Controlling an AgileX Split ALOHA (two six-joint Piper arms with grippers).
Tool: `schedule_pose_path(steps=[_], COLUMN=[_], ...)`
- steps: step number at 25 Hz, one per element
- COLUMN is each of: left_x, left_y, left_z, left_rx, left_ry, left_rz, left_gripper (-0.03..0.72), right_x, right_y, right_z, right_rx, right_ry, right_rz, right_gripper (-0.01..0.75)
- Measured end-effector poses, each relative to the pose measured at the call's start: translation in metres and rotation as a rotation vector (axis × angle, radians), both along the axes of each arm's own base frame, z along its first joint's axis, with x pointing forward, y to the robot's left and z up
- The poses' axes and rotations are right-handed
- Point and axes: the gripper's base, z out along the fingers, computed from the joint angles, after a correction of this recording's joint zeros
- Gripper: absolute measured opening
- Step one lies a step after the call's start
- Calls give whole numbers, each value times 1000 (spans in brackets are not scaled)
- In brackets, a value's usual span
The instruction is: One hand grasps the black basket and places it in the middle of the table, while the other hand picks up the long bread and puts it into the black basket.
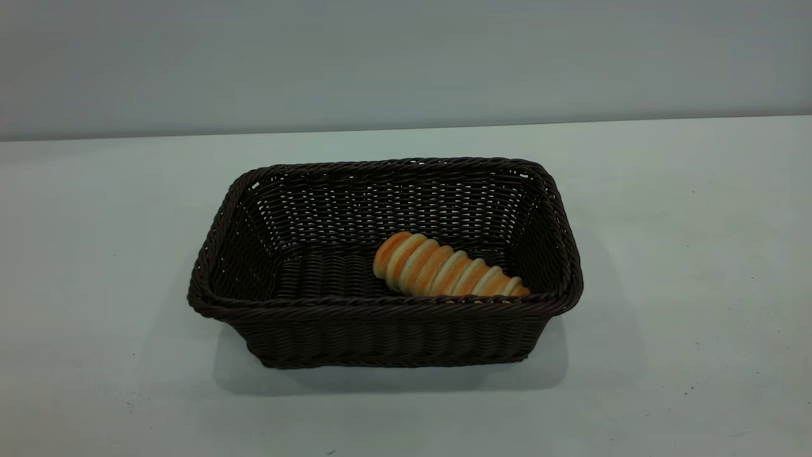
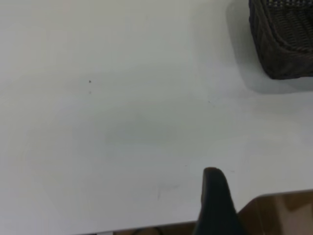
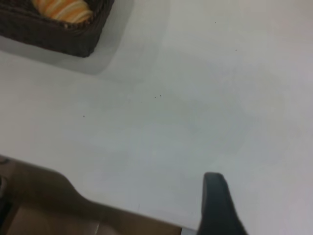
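The left gripper appears in the left wrist view only as one dark finger tip, hanging above bare tabletop close to the table's edge, with brown floor showing beyond that edge; whether it is released or clenched cannot be told. It holds nothing that can be seen and is well apart from the basket, of which only one woven corner enters that view. The right gripper shows the same way in the right wrist view: a single dark finger tip over the white surface near the table's edge, its state not readable, well apart from the basket corner seen farther off. Neither arm appears in the exterior view.

The large rectangular dark brown-black woven wicker basket with braided rim stands upright about midway between the table's left and right edges, nearer the front edge than the back one, with its long sides parallel to the front edge. Inside it lies the small oblong loaf with crosswise orange-brown and cream ridges, flat on the basket floor, in the right half toward the front right corner. Its thicker end points to the basket's middle, and its narrower end is close to the front wall. The wide plain white tabletop carries a few tiny dark specks.
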Motion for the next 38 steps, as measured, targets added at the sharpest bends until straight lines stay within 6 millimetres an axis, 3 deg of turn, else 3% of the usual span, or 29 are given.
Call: schedule_pose_path(steps=[18,28,38], left_x=[0,-11,-11], left_y=[1,-1,-2], left_z=[0,-1,-1], left_rx=[13,7,7], left_ry=[-4,-52,-52], left_rz=[9,263,290], left_gripper=[544,544,544], right_x=[0,-7,-8], right_y=[0,-1,-1], right_z=[0,1,1], right_rx=[-1,3,3], right_ry=[0,-59,-59], right_rz=[0,-72,-73], right_gripper=[450,450,450])
